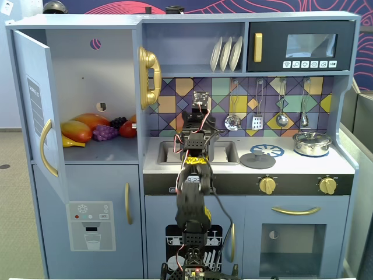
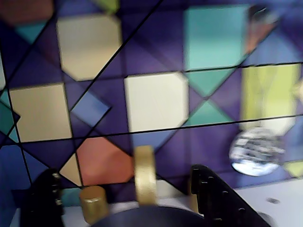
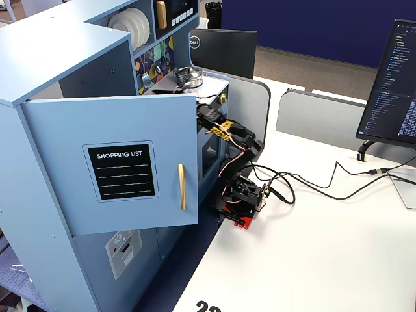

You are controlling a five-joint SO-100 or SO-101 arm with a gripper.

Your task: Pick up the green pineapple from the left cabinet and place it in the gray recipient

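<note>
Wrist view faces the tiled backsplash (image 2: pixel 156 109) above the sink (image 1: pixel 175 153), the tool (image 2: pixel 128 198) spread apart and empty. At the worktop's left end, the left cabinet (image 1: pixel 36 99) stands open on piled toy fruit (image 1: pixel 93 127); no green pineapple shows there, so its axis cannot be judged. Likely risk: reaching blind, the arm (image 1: pixel 195 175) grabs the purple grapes (image 1: pixel 105 133) or clips the door.

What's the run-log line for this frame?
arm: tool above sink, facing backsplash | tool: open | left cabinet: door open | green pineapple: not visible
</note>
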